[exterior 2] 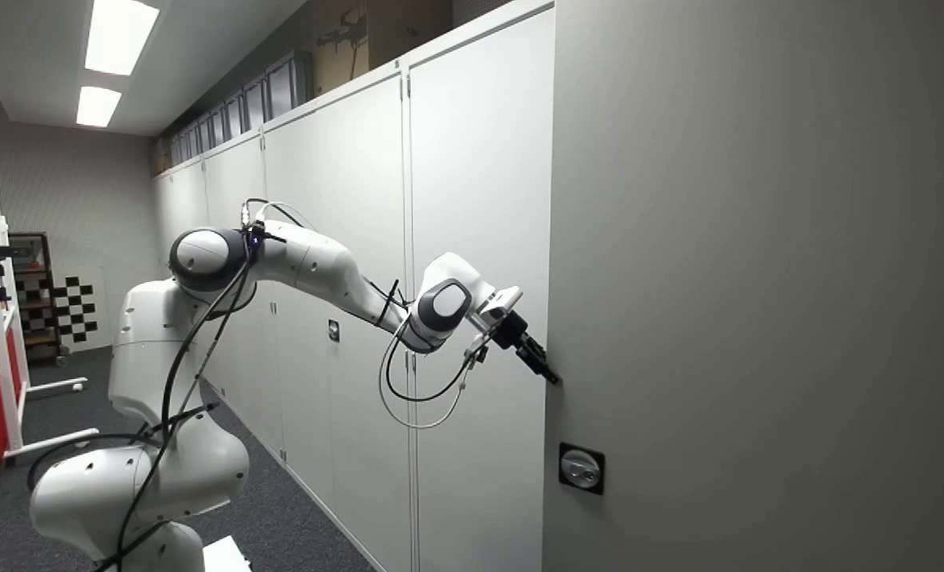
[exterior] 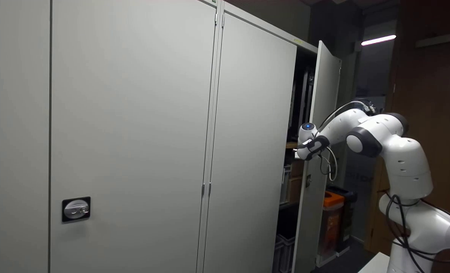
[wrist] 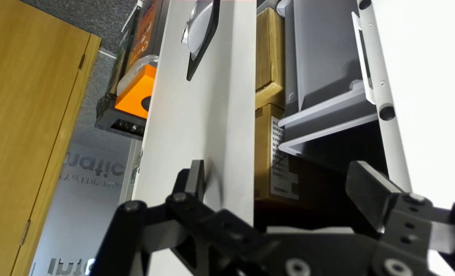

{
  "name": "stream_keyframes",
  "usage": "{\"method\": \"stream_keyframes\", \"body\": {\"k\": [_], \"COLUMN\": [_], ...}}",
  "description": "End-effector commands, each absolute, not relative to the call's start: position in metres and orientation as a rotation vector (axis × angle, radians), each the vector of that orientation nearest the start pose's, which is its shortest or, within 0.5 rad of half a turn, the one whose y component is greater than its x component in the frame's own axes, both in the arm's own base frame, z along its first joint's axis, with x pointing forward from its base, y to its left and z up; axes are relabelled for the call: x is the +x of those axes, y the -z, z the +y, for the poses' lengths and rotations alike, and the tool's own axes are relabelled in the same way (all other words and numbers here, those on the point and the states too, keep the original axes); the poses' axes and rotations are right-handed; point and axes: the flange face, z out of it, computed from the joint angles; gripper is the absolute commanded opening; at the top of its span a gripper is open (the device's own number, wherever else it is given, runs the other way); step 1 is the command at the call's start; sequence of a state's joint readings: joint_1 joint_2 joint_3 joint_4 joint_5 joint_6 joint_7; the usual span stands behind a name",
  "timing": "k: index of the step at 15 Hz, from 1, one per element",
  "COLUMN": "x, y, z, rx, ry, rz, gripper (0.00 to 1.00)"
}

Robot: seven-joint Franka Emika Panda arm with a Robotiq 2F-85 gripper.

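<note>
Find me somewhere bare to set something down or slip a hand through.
Carpet looks bare between the robot's base and the cabinets. A hand could probably pass between the open door and closed door, below the gripper. It's crowded deeper in, where cardboard boxes stand beside a grey bin, and around the orange-lidded bin.

Ceiling lights point(exterior 2: 121, 36) burn out to flat white in an exterior view and the cabinet fronts point(exterior 2: 345, 175) there look bright, while the open door point(exterior 2: 758, 278) is duller, darkening toward the picture's right edge. In an exterior view a strip light point(exterior: 378, 40) glares against a dim corner point(exterior: 336, 24), and a faint shadow point(exterior: 74, 234) lies below a handle point(exterior: 76, 209). In the wrist view a white panel point(wrist: 438, 96) is overexposed along the right side, only part of the cabinet's inside point(wrist: 323, 207) sinks nearly to black, a soft shadow point(wrist: 214, 184) smudges the open door, and most outlines are crisp.
</note>
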State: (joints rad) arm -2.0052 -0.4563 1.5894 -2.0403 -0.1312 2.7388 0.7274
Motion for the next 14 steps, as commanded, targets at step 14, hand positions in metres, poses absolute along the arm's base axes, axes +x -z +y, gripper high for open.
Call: {"method": "stream_keyframes", "body": {"k": [14], "x": [0.616], "y": [-0.528], "z": [-0.160], "rx": [-2.986], "ry": [1.386], "rz": [1.193], "gripper": [1.00]}}
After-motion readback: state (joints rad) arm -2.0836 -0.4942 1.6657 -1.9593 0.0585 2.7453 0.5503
